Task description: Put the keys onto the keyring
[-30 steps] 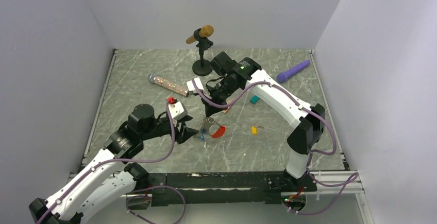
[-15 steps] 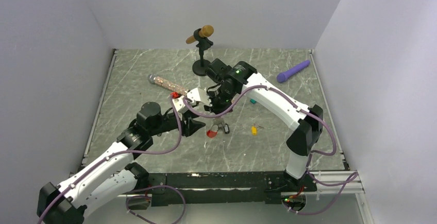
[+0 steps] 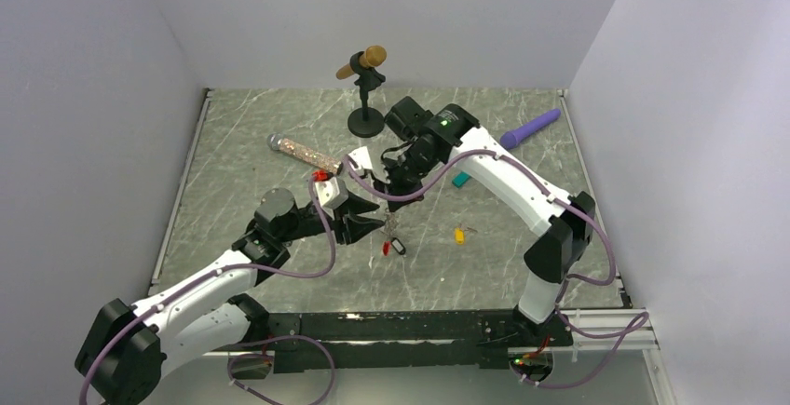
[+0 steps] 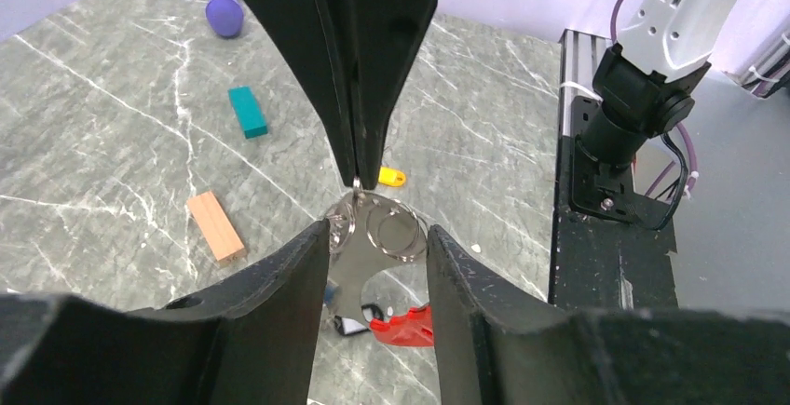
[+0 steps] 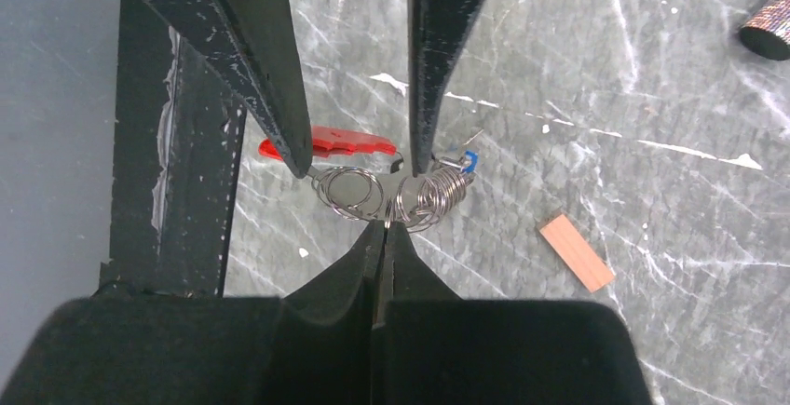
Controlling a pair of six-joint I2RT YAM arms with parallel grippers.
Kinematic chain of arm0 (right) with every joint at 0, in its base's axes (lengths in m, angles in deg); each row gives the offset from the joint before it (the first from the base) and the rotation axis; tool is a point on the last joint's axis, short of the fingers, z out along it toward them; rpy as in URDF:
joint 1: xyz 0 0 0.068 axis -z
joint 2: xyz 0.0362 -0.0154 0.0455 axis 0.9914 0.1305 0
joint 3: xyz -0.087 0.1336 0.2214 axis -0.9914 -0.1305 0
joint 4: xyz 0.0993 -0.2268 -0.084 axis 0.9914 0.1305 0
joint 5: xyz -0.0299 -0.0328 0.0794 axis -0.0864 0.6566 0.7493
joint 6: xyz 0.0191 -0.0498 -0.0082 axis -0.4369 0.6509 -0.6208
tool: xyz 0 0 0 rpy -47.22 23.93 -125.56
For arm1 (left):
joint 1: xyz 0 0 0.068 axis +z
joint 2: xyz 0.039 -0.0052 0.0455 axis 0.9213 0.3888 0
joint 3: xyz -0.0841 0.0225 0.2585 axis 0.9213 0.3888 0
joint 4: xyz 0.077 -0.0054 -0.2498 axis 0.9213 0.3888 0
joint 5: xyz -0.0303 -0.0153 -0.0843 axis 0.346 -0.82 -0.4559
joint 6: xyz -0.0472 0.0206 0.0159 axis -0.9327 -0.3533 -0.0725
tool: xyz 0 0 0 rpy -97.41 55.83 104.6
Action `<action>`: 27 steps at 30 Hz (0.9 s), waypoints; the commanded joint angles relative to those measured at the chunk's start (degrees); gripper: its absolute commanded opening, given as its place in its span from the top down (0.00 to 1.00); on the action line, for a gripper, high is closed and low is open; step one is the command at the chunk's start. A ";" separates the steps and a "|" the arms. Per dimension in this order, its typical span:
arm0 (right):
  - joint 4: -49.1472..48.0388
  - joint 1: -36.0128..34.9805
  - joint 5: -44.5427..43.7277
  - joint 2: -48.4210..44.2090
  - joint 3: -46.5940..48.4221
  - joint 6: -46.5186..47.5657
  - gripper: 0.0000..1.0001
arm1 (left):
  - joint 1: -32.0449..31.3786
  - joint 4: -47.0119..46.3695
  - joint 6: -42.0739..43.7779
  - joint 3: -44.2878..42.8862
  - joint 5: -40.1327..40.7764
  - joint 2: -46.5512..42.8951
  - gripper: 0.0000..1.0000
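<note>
The keyring (image 4: pixel 395 231) is a bunch of silvery wire loops hanging above the table, with its red fob (image 4: pixel 407 327) dangling below. My right gripper (image 5: pixel 385 226) is shut on the top of the loops. My left gripper (image 4: pixel 377 237) is open, one finger on each side of the loops and close against them; I cannot tell whether they touch. A black key (image 4: pixel 348 325) and a blue key (image 5: pixel 469 157) hang from the ring. A yellow key (image 3: pixel 459 235) lies alone on the table to the right. In the top view the ring (image 3: pixel 389 243) hangs between both grippers.
A salmon-orange block (image 4: pixel 216 226) lies just behind the keyring and a teal block (image 3: pixel 460 180) further right. A purple stick (image 3: pixel 529 128) is at the back right. A microphone on a stand (image 3: pixel 365 98) and a glittery microphone (image 3: pixel 303 152) are at the back.
My left arm has reached right until its fingers straddle the hanging loops, and its jaws have narrowed. The right gripper has kept its hold and shifted slightly.
</note>
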 commanded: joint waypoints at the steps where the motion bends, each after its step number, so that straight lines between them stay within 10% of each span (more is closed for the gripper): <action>1: -2.78 1.26 6.11 -3.44 0.35 -0.92 1.00 | -0.09 -4.62 -0.17 0.07 -3.14 0.72 0.55; 27: -1.39 1.56 10.42 -2.99 -0.27 0.82 1.00 | -0.09 -7.73 -1.10 -1.35 -2.36 4.06 0.68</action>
